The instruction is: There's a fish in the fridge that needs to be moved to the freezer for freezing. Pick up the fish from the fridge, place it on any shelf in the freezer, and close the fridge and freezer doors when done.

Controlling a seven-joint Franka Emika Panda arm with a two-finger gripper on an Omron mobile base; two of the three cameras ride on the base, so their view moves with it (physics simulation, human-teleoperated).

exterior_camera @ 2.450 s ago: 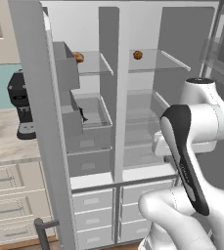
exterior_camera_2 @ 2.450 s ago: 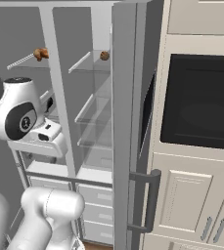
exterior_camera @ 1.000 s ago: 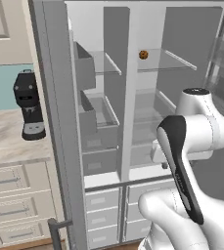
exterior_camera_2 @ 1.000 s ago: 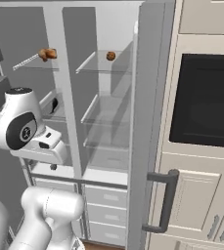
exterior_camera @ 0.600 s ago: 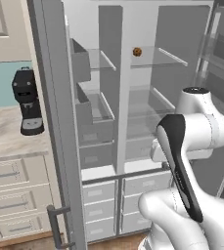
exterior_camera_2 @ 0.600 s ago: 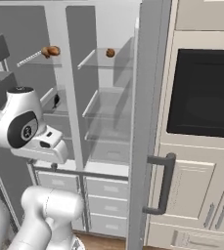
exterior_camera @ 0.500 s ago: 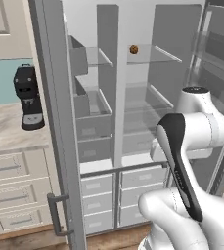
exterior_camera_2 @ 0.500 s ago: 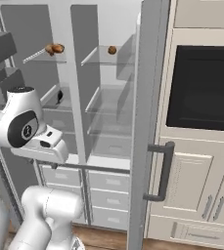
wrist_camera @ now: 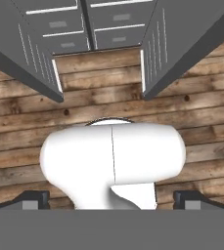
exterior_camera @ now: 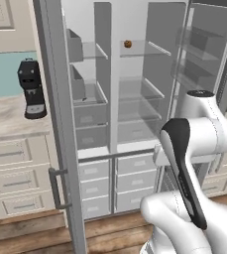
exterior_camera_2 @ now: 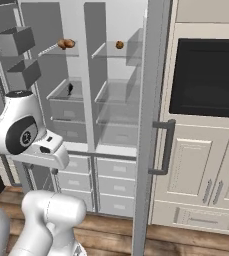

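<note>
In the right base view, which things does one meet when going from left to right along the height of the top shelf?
Grey door bin → one lumpy brown food item → single round brown food item → edge of the open fridge door → dark oven window.

Arm's folded up tight on itself right now: the white upper link rises from the base, bends at the dark-striped elbow, and the wrist tucks back in close to the body. The gripper [wrist_camera: 111, 197] points straight down, with both dark fingertips [wrist_camera: 34, 199] spread wide apart at the bottom corners of the hand view. Nothing's between them.
</note>
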